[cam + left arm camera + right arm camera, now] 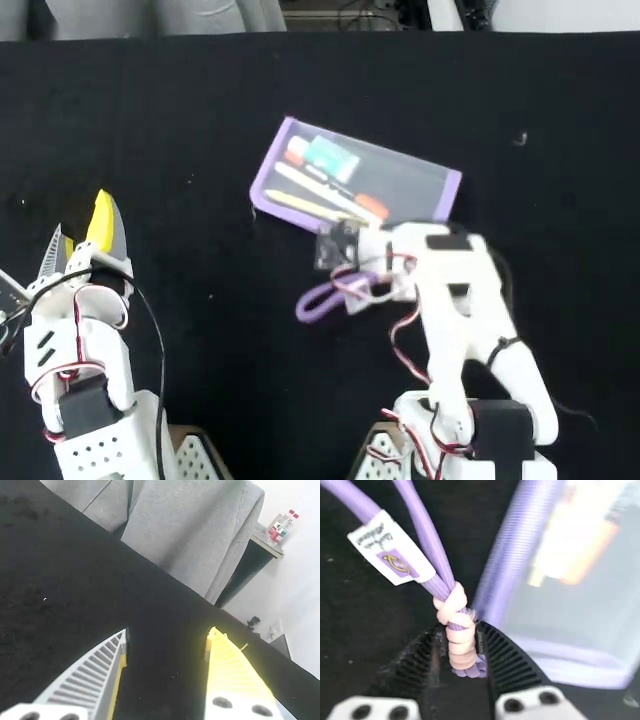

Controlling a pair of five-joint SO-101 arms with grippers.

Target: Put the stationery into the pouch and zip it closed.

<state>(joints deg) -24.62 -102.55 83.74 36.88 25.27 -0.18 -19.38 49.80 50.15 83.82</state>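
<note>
Lighting: bright, even and diffuse; the black table [150, 120] soaks it up and reads flat dark in the high view, the white wall [300, 580] past its far edge glows pale in the left wrist view, and the pouch [580, 580] window carries a soft milky glare in the right wrist view.

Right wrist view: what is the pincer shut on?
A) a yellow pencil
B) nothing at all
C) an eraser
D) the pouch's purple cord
D: the right pincer is closed on the pink-wrapped end of the purple cord, beside the pouch.
</note>
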